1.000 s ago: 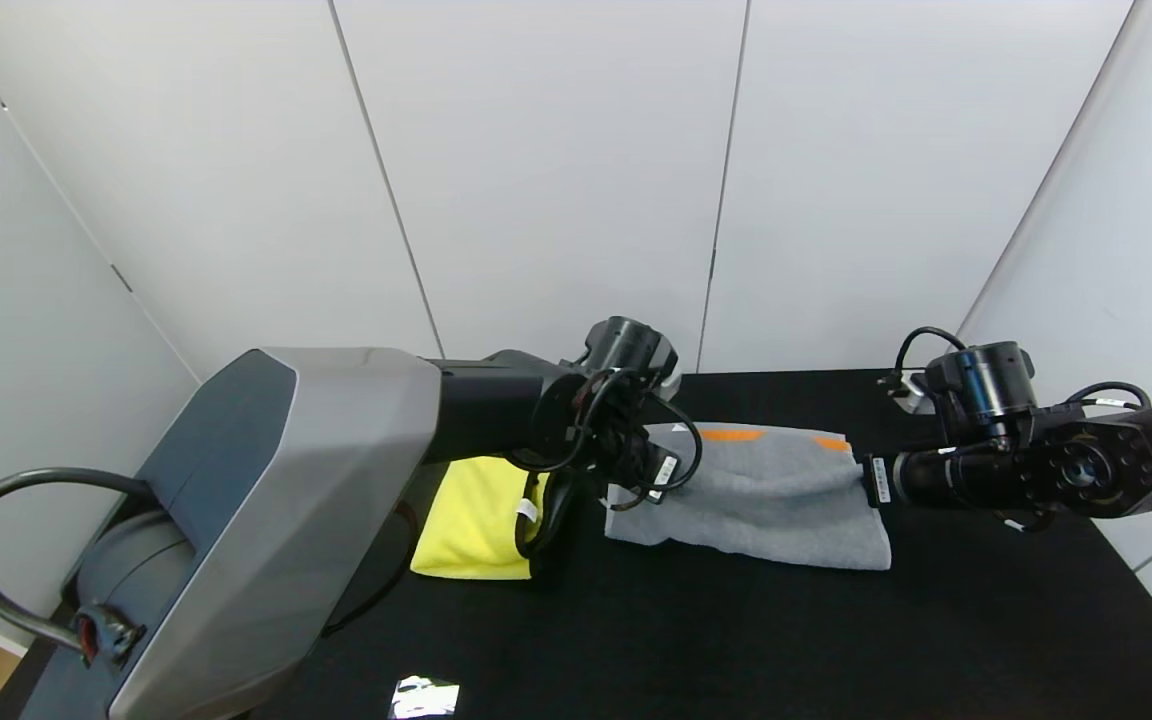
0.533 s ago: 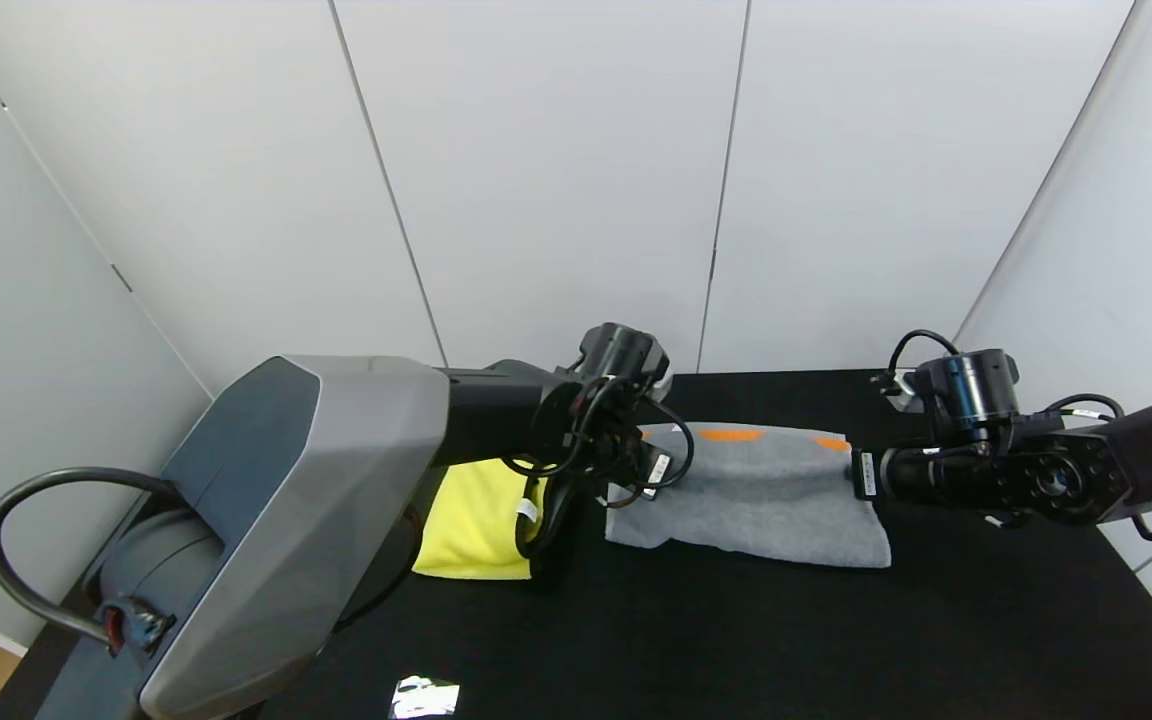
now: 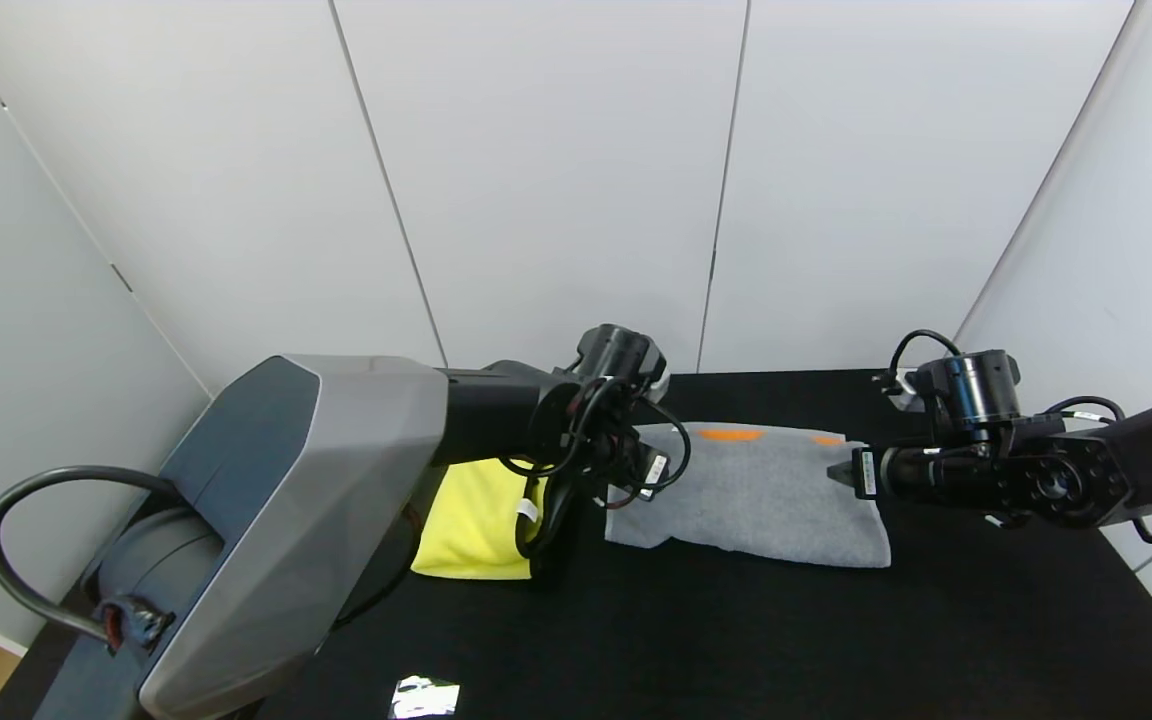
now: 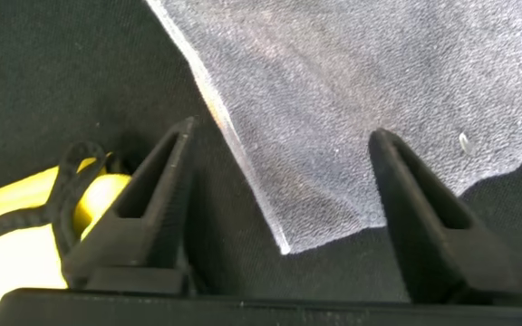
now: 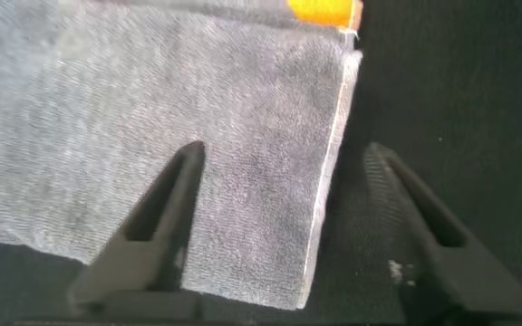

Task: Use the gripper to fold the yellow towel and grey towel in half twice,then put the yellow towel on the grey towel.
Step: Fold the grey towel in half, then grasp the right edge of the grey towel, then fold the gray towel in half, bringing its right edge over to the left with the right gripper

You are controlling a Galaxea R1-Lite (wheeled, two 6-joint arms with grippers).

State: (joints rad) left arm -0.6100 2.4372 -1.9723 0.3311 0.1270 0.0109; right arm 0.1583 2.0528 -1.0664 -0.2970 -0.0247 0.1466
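Here the grey towel (image 3: 751, 490) lies folded into a long strip across the middle of the black surface (image 3: 736, 640), its orange marks along the far edge. The yellow towel (image 3: 471, 520) lies folded on the same surface to its left, apart from it and partly hidden under the left arm.

The left gripper (image 4: 279, 186) hangs over the grey towel's left end with its jaws spread wide; one finger (image 4: 148, 195) stands over bare surface beside the yellow towel's edge, the other over the grey cloth near its corner, and nothing is held between them. That arm reaches in from the robot's left, its wrist bent down above the gap between the two towels.

The right gripper (image 5: 284, 231) is at the grey towel's right end, jaws likewise wide apart and empty: one finger (image 5: 157, 226) over the cloth, the other over the dark surface just past the towel's edge. The right arm stretches in roughly level from the right side
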